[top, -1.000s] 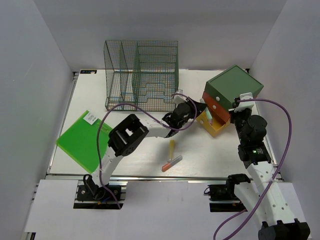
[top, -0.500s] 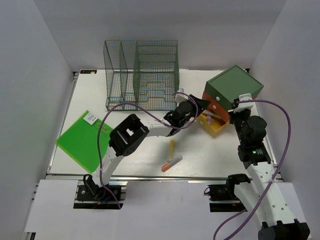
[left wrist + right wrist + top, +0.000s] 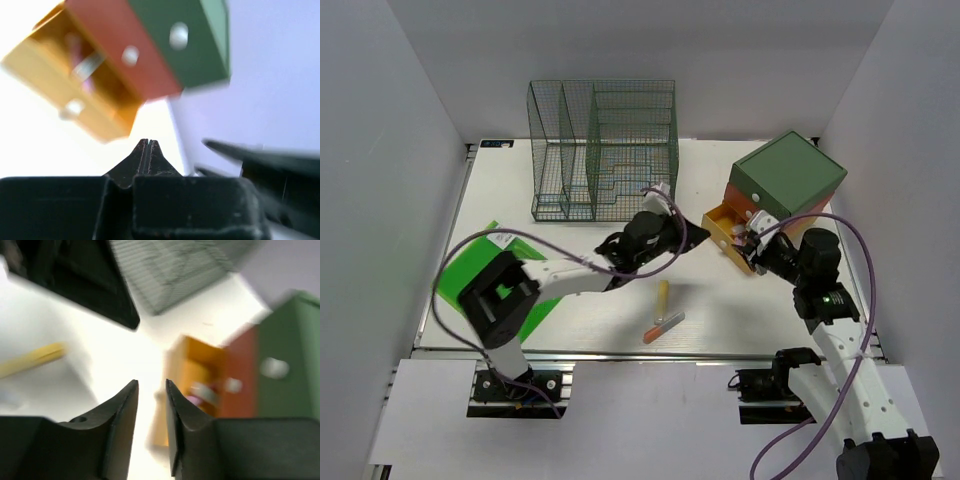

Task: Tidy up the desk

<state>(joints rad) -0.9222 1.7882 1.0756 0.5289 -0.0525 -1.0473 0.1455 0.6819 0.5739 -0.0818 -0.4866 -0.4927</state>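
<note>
Left end effector (image 3: 148, 145), pressed together and empty, hangs beside the open yellow drawer (image 3: 728, 232) at centre right. Right end effector (image 3: 151, 390) is slightly spread, holding nothing. Desk (image 3: 740, 310) fills mid-frame. Filling the drawer seems under way; next probably calls for grasping the yellow pen (image 3: 663, 294) at lower centre.

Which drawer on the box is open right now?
The yellow drawer, the lowest: it is pulled out, its inside exposed. The red drawer and green drawer above it show only their fronts.
</note>
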